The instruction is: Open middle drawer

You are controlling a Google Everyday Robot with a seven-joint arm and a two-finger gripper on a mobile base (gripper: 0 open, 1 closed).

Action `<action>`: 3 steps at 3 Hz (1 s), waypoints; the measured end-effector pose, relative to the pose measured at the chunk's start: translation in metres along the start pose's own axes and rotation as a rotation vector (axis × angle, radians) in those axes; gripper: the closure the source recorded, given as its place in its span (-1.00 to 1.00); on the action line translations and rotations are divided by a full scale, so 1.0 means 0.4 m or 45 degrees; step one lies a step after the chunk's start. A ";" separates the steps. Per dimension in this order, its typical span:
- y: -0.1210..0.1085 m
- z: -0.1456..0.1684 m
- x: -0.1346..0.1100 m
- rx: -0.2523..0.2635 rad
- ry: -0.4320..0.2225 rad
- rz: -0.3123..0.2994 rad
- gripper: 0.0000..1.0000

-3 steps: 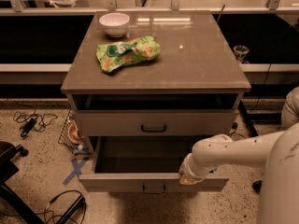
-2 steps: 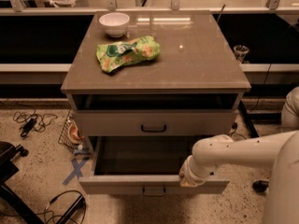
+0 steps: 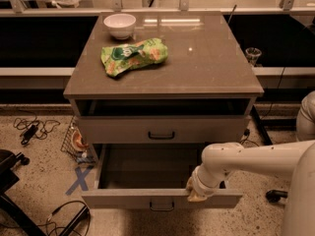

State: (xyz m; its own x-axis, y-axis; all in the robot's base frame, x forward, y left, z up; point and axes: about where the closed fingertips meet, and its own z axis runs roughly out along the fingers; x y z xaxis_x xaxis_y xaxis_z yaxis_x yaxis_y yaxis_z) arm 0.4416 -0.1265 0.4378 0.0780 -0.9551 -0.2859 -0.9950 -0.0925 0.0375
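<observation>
We looked down on the grey-brown table from the front, and we placed everything else against it. On the table's top, near its back left corner, sat a white bowl. Just in front of it lay a crumpled green snack bag, close to the bowl but apart from it. Under the table's top ran a dark slot, and below that slot the upper drawer showed its flat front.

The middle drawer stood pulled well out from the table's front — its wide, shallow tray lay open to view, dark inside. A small black handle sat at the centre of its front panel.

The pincer was at the top edge of that panel, just right of the handle. It hung at the end of the white arm, which reached in from the table's right side. We could not tell whether the pincer was open, closed or gripping the panel's edge — the wrist hid it.

On the speckled floor left of the table a blue taped cross lay near the open drawer's left corner. Black cables trailed farther left, and a wire basket stood against the table's left side.
</observation>
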 end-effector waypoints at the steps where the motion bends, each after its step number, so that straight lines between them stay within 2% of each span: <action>1: 0.016 0.010 -0.014 -0.045 -0.031 -0.021 1.00; 2: 0.016 0.009 -0.015 -0.045 -0.031 -0.021 1.00; 3: 0.039 0.025 -0.036 -0.109 -0.073 -0.064 0.48</action>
State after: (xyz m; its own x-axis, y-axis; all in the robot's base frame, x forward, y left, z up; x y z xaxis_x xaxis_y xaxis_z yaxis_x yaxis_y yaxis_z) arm 0.4243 -0.1112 0.4329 0.1216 -0.9312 -0.3435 -0.9808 -0.1658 0.1024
